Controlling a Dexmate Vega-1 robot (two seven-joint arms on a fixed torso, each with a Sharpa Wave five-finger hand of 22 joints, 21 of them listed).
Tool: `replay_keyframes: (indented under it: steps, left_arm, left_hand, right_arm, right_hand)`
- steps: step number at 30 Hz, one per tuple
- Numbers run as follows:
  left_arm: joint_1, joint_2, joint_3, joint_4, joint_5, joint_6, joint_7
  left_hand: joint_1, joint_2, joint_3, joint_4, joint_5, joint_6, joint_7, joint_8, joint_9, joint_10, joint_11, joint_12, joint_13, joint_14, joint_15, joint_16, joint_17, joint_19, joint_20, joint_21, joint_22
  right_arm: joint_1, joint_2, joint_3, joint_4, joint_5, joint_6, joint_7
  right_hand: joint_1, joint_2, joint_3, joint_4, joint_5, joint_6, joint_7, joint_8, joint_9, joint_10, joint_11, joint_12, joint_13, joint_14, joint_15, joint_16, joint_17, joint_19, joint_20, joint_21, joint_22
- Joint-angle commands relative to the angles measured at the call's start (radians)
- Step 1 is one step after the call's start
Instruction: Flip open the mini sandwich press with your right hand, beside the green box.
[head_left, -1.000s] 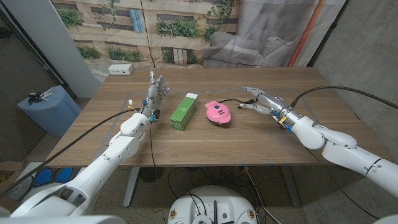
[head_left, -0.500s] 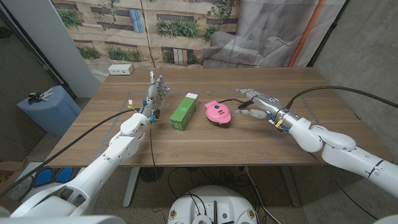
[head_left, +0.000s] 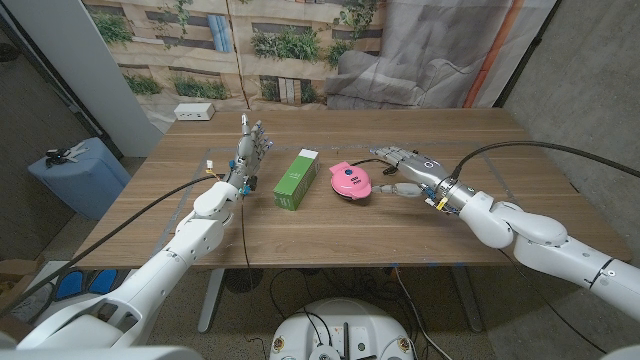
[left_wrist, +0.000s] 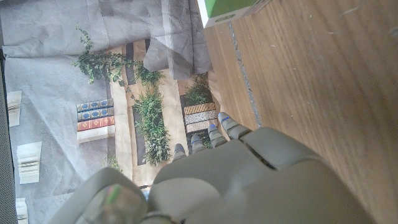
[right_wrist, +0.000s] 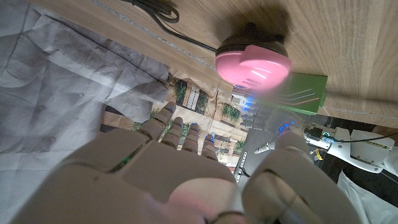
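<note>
sandwich press (head_left: 350, 182) (pink, lid down) just beside green box (head_left: 296, 178), right robot hand (head_left: 403, 166) near, fingers spread, empty

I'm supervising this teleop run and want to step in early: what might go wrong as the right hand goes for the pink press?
The sandwich press is small and sits loose on the table, so a push from the open right hand may slide it into the green box instead of lifting its lid. Its black cord lies by the fingers and could snag. The lid looks closed.
</note>
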Motion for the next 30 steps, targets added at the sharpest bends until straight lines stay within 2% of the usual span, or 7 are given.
replay_keyframes:
  steps: [1,20,27,30]
  left_arm:
    - [0.000,0.000,0.000,0.000,0.000,0.000,0.000]
    - [0.000,0.000,0.000,0.000,0.000,0.000,0.000]
    - [0.000,0.000,0.000,0.000,0.000,0.000,0.000]
    - [0.000,0.000,0.000,0.000,0.000,0.000,0.000]
  left_hand:
    - [0.000,0.052,-0.008,0.001,0.004,-0.034,-0.008,0.005,0.004,-0.006,-0.002,0.006,0.002,-0.008,-0.037,0.003,0.003,0.004,-0.004,0.006,0.003]
    - [0.000,0.052,-0.008,0.001,0.004,-0.034,-0.008,0.005,0.004,-0.006,0.000,0.006,0.002,-0.007,-0.037,0.003,0.003,0.003,-0.004,0.006,0.003]
    - [0.000,0.052,-0.008,0.001,0.004,-0.035,-0.008,0.005,0.004,-0.006,-0.001,0.006,0.002,-0.007,-0.038,0.003,0.003,0.003,-0.004,0.006,0.003]
    - [0.000,0.052,-0.008,0.001,0.004,-0.035,-0.008,0.005,0.004,-0.006,0.001,0.006,0.002,-0.007,-0.037,0.003,0.003,0.003,-0.003,0.006,0.003]
  right_arm:
    - [-0.005,0.007,-0.022,-0.015,-0.091,-0.025,-0.045]
    - [0.027,0.037,-0.071,0.030,-0.135,-0.025,-0.063]
    - [0.038,0.047,-0.089,0.055,-0.160,-0.029,-0.093]
    - [0.043,0.050,-0.093,0.057,-0.151,-0.037,-0.074]
  right_hand:
    - [0.025,-0.009,0.006,-0.006,0.004,-0.017,-0.004,0.002,0.004,-0.010,-0.001,0.004,0.004,-0.005,0.008,0.005,-0.001,0.005,0.009,0.005,0.002]
    - [0.096,-0.014,0.032,-0.011,0.012,-0.042,-0.008,0.007,0.005,-0.009,-0.001,0.009,0.005,0.006,0.004,0.010,-0.013,0.022,0.004,0.008,0.001]
    - [0.162,-0.020,0.057,-0.013,0.016,-0.034,-0.001,0.019,0.005,-0.007,-0.004,0.010,0.004,-0.006,-0.013,0.007,-0.023,0.031,-0.021,0.007,0.000]
    - [0.194,-0.026,0.067,-0.014,0.016,-0.046,0.018,0.017,0.005,-0.016,0.000,0.006,0.003,-0.015,-0.016,0.004,-0.028,0.029,-0.027,0.004,-0.001]
